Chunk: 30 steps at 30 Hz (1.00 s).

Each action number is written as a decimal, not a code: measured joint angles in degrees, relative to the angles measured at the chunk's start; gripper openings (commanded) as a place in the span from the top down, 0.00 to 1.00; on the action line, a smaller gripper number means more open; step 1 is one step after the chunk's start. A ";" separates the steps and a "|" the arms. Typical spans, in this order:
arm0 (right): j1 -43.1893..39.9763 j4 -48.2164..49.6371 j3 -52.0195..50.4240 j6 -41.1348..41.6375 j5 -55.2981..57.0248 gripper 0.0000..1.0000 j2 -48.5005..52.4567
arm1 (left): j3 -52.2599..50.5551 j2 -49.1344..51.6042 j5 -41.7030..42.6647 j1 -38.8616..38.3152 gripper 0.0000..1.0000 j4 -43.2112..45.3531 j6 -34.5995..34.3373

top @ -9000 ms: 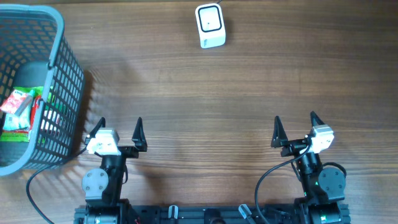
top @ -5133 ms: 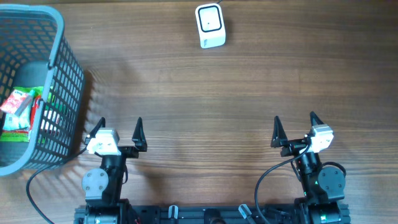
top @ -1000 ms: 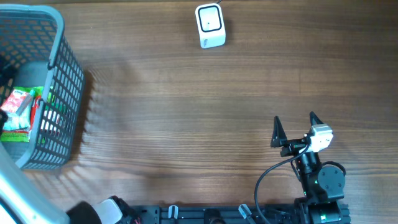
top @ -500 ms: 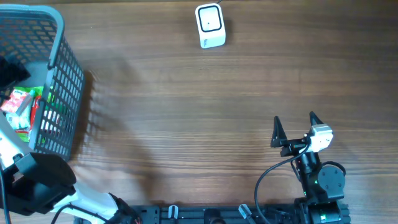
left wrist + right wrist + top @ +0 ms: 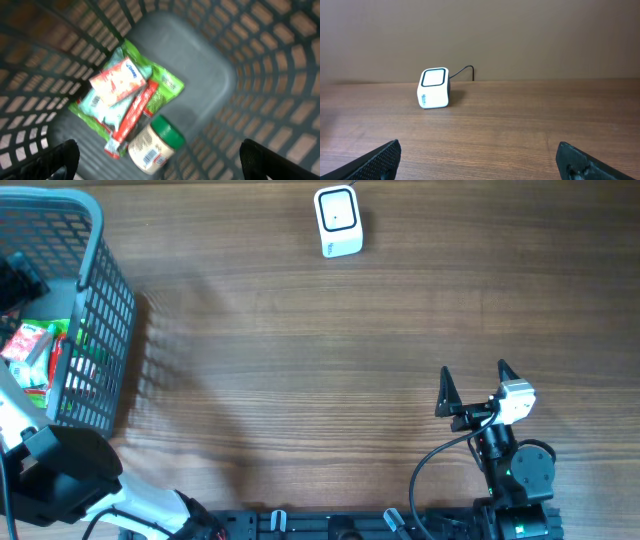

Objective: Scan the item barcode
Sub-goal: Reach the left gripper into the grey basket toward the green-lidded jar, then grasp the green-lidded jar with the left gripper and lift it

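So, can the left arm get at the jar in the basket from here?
Probably yes: the left arm hangs over the open basket, jaws wide, and the jar lies uncovered beside the packets.

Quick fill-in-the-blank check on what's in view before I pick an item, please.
The jar lying in the basket has a ___ lid.
The scanner at the table's far edge is ___ in colour.
The right gripper is ___, holding nothing.
Missing words: green; white; open.

Blue-grey mesh basket [image 5: 100, 330], white black-framed scanner [image 5: 338, 221], brown wood-grain table [image 5: 320, 360]
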 measured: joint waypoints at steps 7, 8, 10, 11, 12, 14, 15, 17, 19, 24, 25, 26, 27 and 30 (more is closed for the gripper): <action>0.00 0.00 0.00 0.00 0.00 0.00 0.00 | -1.27 -0.02 -0.09 0.55 0.11 -4.85 3.04; 0.00 0.00 0.00 0.00 0.00 0.00 0.00 | -2.99 -0.02 -0.11 0.59 0.11 -4.66 3.19; 0.00 0.00 0.00 0.00 0.02 0.00 0.00 | -6.49 0.00 -0.13 0.59 0.10 -4.11 3.19; 0.00 0.00 0.00 0.00 0.02 0.00 0.00 | -8.61 -0.02 -0.17 0.59 0.09 -3.50 3.19; 0.00 0.00 0.00 0.00 0.00 0.00 0.00 | -11.52 0.00 -0.37 0.59 0.09 -2.49 3.17; 0.00 0.00 0.00 0.00 0.02 0.00 0.00 | -15.78 0.04 -0.59 0.98 0.06 -0.79 3.02; 0.00 -0.02 0.00 0.00 0.02 0.00 0.00 | -18.34 0.04 -0.79 1.25 0.02 -0.22 2.97; 0.00 0.00 0.00 0.00 0.00 0.00 0.00 | -21.68 0.04 -1.05 1.44 0.00 1.68 2.71; 0.00 0.00 0.00 0.00 0.02 0.00 0.00 | -24.35 0.04 -1.16 1.44 0.00 2.80 2.73; 0.00 0.00 0.00 0.00 0.00 0.00 0.00 | -26.60 0.04 -1.11 1.42 0.07 4.70 3.93; 0.00 0.00 0.00 0.00 0.02 0.00 0.00 | -26.73 0.04 -1.09 1.42 0.10 5.31 4.42; 0.00 0.00 0.00 0.00 0.00 0.00 0.00 | -26.82 0.04 -0.96 1.42 0.10 5.92 5.27; 0.00 0.00 0.00 0.00 0.00 0.00 0.00 | -26.82 0.04 -0.94 1.42 0.10 6.19 5.86; 0.00 0.00 0.00 0.00 0.00 0.00 0.00 | -26.84 0.04 -0.92 1.38 0.12 7.32 7.74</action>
